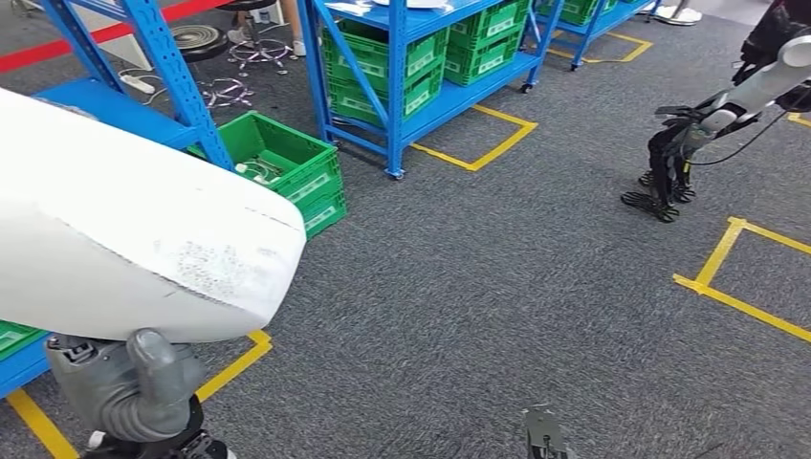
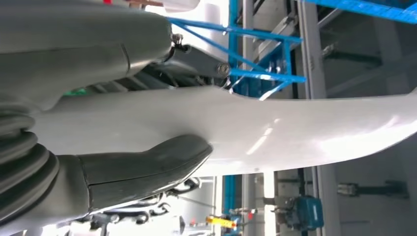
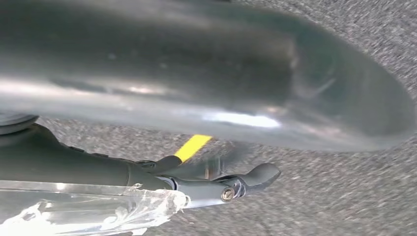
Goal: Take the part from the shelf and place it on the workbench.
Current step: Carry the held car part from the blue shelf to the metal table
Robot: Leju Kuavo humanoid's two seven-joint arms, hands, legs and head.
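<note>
The big white part (image 1: 134,239) is off the blue shelf (image 1: 172,67), clamped in the left hand (image 2: 98,167), thumb pressed on its face, so carry it level and slowly, while the right hand (image 3: 211,177) hangs over the carpet, its fingers' state unclear.

Grey carpet floor (image 1: 497,287), green crate (image 1: 287,163), blue shelf (image 1: 402,86)

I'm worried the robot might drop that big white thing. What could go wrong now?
The white part is large, and the left robot hand grips it by one edge, so it could tip or slip out. It also blocks much of the head view, near the blue shelf and green crate, so it might bump them.
</note>
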